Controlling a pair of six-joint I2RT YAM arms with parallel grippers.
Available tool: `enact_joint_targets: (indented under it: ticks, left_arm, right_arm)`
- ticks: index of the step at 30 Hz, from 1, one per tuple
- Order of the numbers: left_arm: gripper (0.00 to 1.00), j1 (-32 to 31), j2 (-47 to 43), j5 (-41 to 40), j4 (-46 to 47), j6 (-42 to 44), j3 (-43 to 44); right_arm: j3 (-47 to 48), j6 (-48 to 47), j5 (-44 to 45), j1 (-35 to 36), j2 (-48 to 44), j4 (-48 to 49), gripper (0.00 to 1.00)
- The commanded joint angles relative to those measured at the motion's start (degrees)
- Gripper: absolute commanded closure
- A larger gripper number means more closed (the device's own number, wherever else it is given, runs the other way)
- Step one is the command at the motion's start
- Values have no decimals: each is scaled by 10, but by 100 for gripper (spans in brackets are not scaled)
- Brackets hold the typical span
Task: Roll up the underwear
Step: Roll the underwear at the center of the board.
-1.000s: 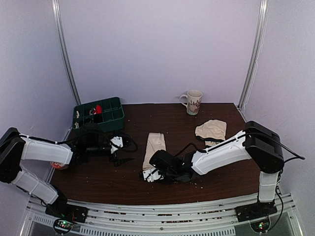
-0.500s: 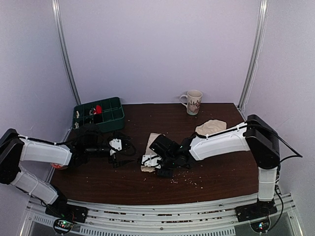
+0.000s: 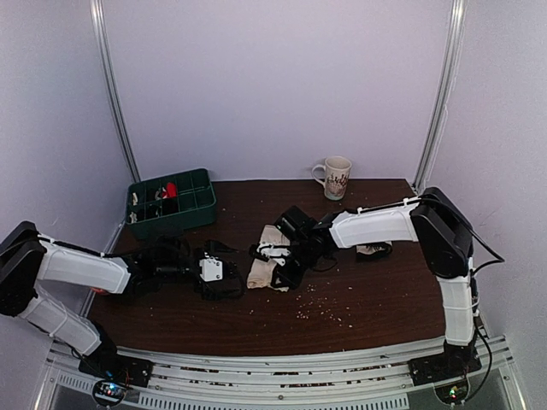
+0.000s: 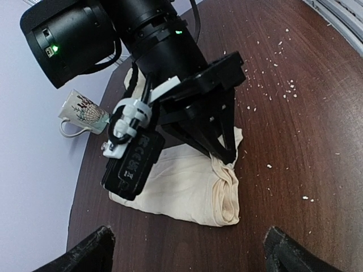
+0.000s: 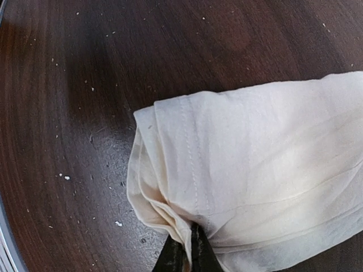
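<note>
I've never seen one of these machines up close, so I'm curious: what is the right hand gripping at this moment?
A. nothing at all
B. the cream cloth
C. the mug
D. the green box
B: in the right wrist view, the right hand has its fingers pinched shut on a fold at the edge of the cloth.

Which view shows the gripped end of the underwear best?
Right wrist: the underwear fills the lower right of the frame, its folded layers clear where the right gripper pinches them. Left wrist shows it partly behind that gripper; top external, only a small pale strip.
</note>
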Motion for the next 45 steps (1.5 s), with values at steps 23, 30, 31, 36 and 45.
enact_joint_targets:
  ticks: [23,30,31,36,45]
  left_arm:
    - [24,-128,203,-224,-49,31,142]
    - [36,-130,253,-258,-18,2,152]
    - [38,-130,263,-265,-14,-3,154]
    - [57,-130,284,-289,-3,-15,163]
    - [95,-130,287,-191,-132,-46,210]
  right_arm:
    - [-33,74,-114,-57,32,-21,100]
    - [-40,77,-105,-57,24,-15,100]
    - [-41,77,-104,-57,23,-14,100]
    - [-45,78,-97,-58,23,-13,100]
    - [-60,88,-53,-62,-9,4,95]
